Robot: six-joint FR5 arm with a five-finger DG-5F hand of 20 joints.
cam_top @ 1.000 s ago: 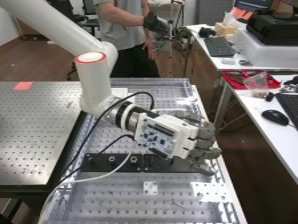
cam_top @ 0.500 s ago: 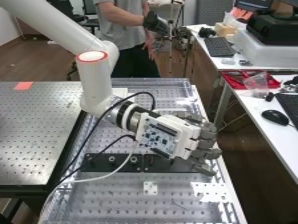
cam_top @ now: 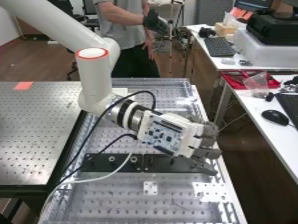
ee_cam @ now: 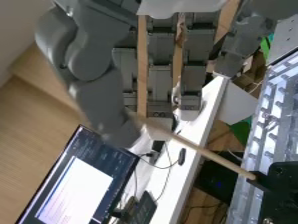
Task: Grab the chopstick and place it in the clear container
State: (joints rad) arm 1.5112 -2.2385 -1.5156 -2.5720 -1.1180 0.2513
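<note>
Bench: long, silvery perforated surface (cam_top: 120, 197) under a clear cover, a white desk (cam_top: 255, 125) beyond its right long edge. Arm: white, jointed (cam_top: 96, 80), the only one, hence the nearer. Bar: black, flat, fitted with round sockets (cam_top: 100, 167), lying crosswise about midway between the bench's near and far edges. Hand: dark grey, white-backed (cam_top: 174, 136), above the bar's end by that right long edge; whether it is clamped on the stick or apart from it, cannot be told. Chopstick: slender, pale wooden (ee_cam: 211, 155), one end close against the hand, the other at black hardware, seemingly the bar. Governing relation: the stick's long axis runs slantwise from hand to that hardware; a pull along this axis should free it cleanly, a sideways one might bind or tip it.
</note>
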